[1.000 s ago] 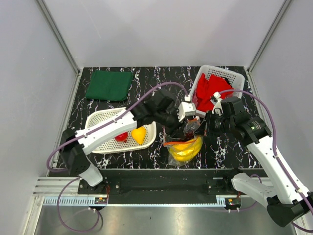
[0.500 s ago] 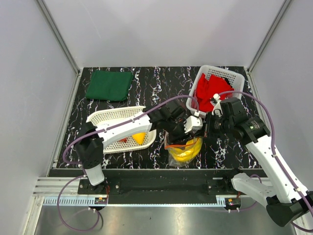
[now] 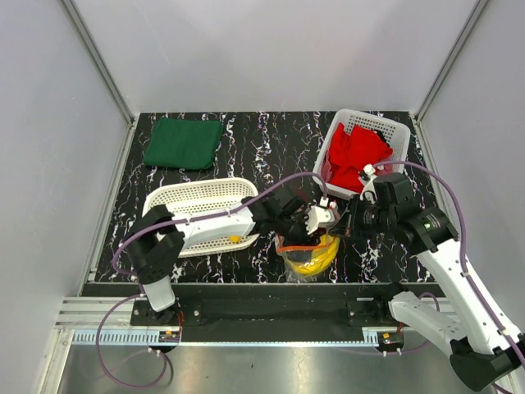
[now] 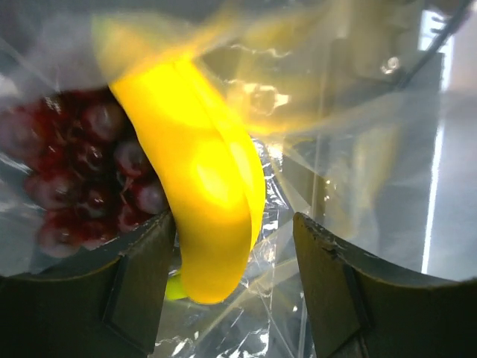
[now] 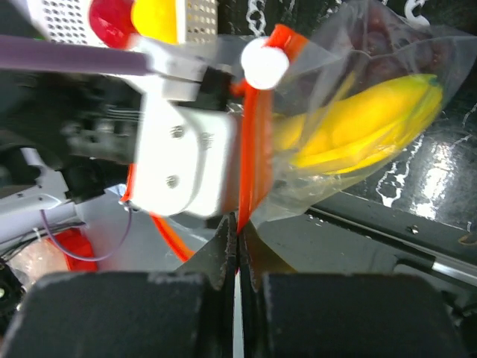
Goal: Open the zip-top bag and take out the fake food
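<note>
The clear zip-top bag (image 3: 308,253) hangs near the table's front middle. My right gripper (image 5: 238,227) is shut on its orange-red zip strip (image 5: 257,127) and holds that edge up; it also shows in the top view (image 3: 348,223). My left gripper (image 3: 315,223) is inside the bag's mouth. In the left wrist view its jaws (image 4: 235,276) are open, one on each side of the yellow banana bunch (image 4: 201,171), with a gap on the right side. The dark grape cluster (image 4: 82,171) lies left of the banana inside the bag. The lemon (image 5: 156,15) and red fruit (image 5: 112,13) lie in a white basket.
The white mesh basket (image 3: 197,197) lies left of the bag, partly under my left arm. A second white basket (image 3: 394,127) with a red cloth (image 3: 357,152) stands at the back right. A green cloth (image 3: 182,141) lies at the back left.
My left gripper has moved toward the front, from beside the bag's top down into its mouth. My right gripper still holds the zip strip and has shifted slightly lower.
</note>
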`<state>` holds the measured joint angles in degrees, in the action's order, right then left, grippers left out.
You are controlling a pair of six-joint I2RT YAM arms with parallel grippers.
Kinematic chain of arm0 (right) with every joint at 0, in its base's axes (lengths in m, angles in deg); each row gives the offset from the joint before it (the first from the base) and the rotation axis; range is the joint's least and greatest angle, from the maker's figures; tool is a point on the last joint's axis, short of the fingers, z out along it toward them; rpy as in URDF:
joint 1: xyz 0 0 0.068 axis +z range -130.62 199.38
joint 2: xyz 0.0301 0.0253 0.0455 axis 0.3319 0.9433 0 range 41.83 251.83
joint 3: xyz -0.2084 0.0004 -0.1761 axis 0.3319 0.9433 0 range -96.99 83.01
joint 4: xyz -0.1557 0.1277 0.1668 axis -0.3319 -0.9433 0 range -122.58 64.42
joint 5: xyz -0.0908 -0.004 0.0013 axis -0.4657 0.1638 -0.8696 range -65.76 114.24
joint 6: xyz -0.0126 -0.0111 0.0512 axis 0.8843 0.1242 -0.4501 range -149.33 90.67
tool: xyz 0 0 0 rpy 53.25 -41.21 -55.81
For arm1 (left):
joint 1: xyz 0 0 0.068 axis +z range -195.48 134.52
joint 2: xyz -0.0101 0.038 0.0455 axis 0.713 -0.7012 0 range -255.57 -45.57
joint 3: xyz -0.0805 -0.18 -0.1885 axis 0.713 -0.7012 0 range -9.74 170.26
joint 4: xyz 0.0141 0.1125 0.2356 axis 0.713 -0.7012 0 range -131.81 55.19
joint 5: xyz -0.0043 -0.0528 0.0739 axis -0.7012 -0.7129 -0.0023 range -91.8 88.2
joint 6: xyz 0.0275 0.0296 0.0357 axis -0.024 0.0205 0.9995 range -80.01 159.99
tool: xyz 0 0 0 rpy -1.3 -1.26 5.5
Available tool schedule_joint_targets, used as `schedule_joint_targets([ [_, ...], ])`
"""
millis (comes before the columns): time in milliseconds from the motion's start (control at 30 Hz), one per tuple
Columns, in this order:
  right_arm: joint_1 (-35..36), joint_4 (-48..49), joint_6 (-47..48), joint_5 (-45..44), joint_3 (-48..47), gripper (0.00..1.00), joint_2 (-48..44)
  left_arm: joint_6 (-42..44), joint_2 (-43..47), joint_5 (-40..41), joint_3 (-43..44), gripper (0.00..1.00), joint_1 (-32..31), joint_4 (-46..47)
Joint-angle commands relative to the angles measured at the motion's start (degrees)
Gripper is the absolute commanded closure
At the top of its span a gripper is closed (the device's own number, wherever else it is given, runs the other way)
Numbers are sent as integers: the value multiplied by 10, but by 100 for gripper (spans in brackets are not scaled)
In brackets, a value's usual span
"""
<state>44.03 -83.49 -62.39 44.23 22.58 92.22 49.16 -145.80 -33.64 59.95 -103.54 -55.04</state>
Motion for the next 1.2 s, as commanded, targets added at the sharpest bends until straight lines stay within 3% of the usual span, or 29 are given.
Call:
schedule_joint_targets([
  [0,5,40,-31,-18,13,100,-31,-42,3,32,-29,34,-12,91],
  [133,5,46,-39,-19,38,100,-44,-63,-11,30,-41,36,-13,123],
  [233,5,42,-37,-21,48,100,-50,-67,-13,35,-41,51,-13,125],
  [367,5,30,-31,-43,54,100,-57,-71,8,64,-25,81,-13,96],
  [467,5,22,-24,-57,48,100,-57,-77,33,85,-4,93,-13,50],
  [767,5,-26,21,-124,-13,100,-43,-116,88,139,47,100,-13,-44],
  [1000,5,-31,45,-111,-55,100,-14,-218,83,166,111,100,-14,-97],
  [1167,5,-27,69,-81,-58,100,10,-234,74,198,186,100,-14,-160],
])
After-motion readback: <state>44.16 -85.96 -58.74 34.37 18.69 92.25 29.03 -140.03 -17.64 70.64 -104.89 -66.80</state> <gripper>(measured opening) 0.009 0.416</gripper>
